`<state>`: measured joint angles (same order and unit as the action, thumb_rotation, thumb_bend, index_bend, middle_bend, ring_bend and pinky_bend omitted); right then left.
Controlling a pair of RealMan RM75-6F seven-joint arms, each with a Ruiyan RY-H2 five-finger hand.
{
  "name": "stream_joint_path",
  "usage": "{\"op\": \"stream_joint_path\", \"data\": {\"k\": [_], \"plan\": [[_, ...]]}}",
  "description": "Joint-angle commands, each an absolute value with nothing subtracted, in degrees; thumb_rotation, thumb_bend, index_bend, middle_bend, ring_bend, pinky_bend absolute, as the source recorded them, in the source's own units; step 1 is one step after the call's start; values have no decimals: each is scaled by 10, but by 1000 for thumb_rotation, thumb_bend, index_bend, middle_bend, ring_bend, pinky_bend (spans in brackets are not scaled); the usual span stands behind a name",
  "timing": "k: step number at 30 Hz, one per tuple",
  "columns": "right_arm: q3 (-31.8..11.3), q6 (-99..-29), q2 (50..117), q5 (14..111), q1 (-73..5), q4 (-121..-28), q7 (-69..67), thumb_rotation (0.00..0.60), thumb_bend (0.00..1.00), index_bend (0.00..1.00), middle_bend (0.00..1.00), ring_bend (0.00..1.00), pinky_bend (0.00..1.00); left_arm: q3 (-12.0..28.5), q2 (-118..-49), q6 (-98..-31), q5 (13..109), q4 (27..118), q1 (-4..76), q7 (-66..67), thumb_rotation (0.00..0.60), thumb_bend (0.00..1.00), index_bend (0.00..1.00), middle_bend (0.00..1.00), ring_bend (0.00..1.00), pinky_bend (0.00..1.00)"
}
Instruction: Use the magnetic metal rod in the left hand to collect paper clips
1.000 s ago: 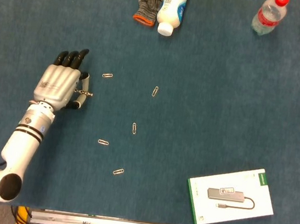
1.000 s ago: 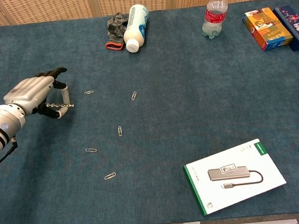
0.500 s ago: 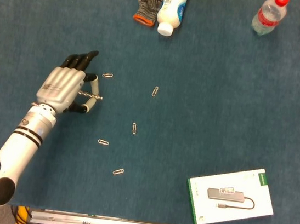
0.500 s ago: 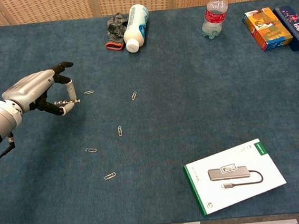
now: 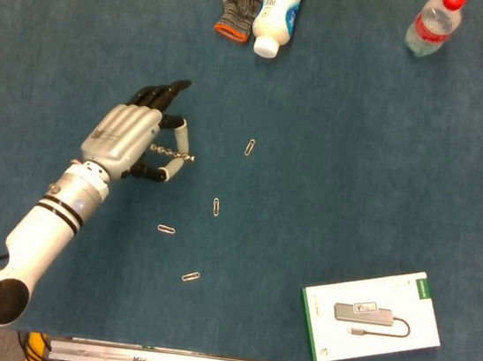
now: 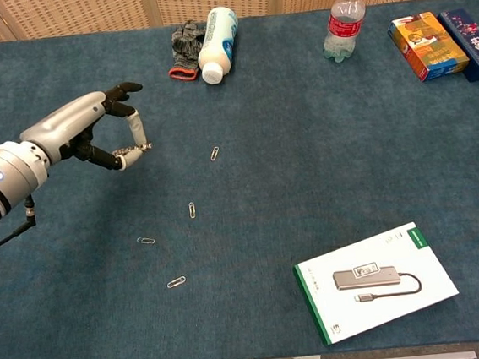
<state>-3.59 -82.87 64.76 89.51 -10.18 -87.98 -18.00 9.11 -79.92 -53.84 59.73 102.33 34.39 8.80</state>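
Head view: left hand [image 5: 136, 135] pinches magnetic rod [image 5: 174, 153], tip toward 3 o'clock. Four paper clips [image 5: 215, 206] in view on worktop [image 5: 334, 157], from 2 to 5 o'clock of hand.
Chest view: rod [image 6: 126, 150] in fingers, nearest clip [image 6: 214, 153] at 3 o'clock, apart.

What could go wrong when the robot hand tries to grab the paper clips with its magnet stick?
The left hand only pinches the thin magnetic rod, so pressing it on the table might make it slip or tilt. The paper clips lie far apart, like the one near the middle and the one nearest the front edge, so a sweep could miss some. Fingers dragging low might also push clips away instead of catching them.
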Motion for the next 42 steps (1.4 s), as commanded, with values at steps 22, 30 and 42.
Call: {"op": "stream_joint_path", "data": {"k": [22, 30, 42], "plan": [[-38, -830, 645, 893, -101, -880, -185, 600, 121, 376, 395, 289, 438, 120, -826, -512, 540, 1007, 408, 96, 600, 383, 600, 0, 0, 0], [-37, -832, 644, 892, -98, -879, -188, 600, 122, 376, 395, 289, 438, 120, -839, -512, 521, 990, 427, 112, 600, 383, 613, 0, 0, 0], [-37, -829, 647, 892, -99, -877, -189, 600, 121, 376, 396, 289, 438, 113, -871, -539, 524, 949, 440, 142, 600, 383, 640, 0, 0, 0]]}}
